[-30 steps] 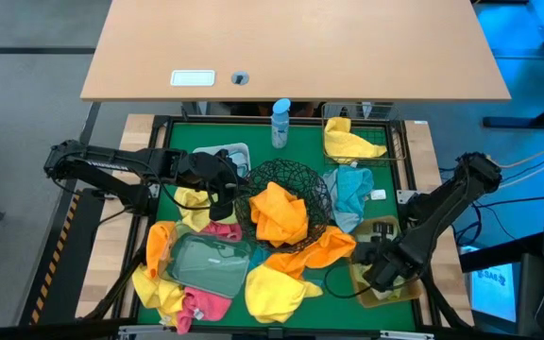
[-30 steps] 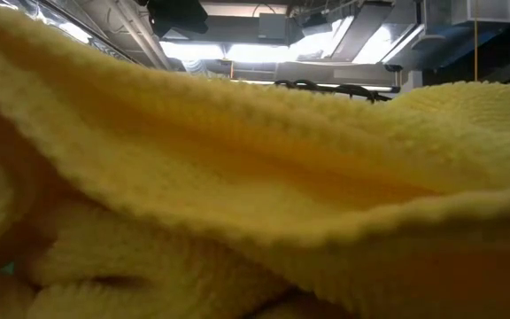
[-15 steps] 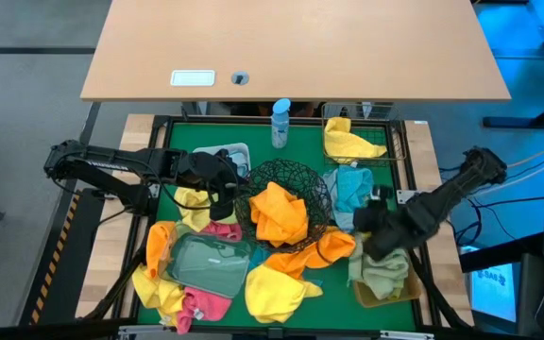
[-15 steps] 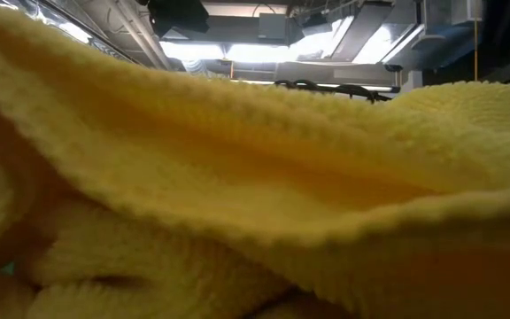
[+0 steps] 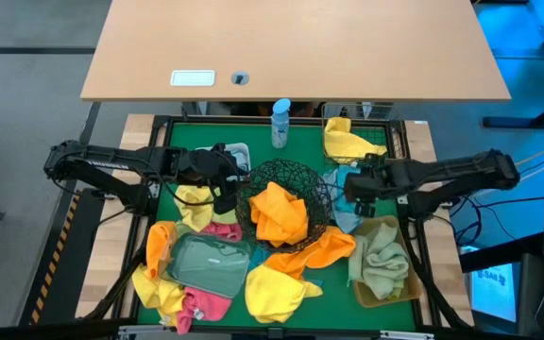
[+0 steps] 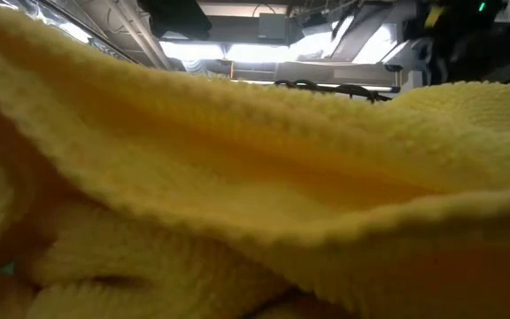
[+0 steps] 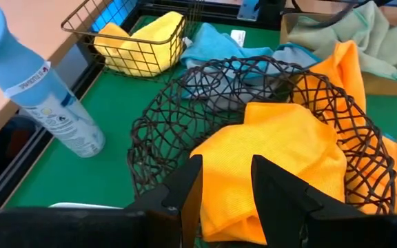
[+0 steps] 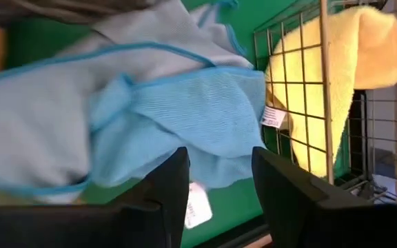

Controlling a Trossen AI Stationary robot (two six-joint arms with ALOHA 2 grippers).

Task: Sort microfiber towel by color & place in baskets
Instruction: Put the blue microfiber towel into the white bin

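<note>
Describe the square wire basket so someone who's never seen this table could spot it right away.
Look at the green mat, far edge, toward the right arm's side. The square wire basket stands in that corner, right of the blue-capped bottle. It alone holds a yellow towel behind an open metal grid.

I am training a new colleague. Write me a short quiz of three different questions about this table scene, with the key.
1. True or false: the square wire basket holds a yellow towel.
2. Which towel lies in the tan bin? A) pink B) pale green C) orange
3. Fill in: the right gripper hangs empty over the ____ towel.

Key:
1. True.
2. B, the pale green towel.
3. Blue. The left gripper waits open at the rim of the round mesh bowl, which holds an orange towel.
</note>
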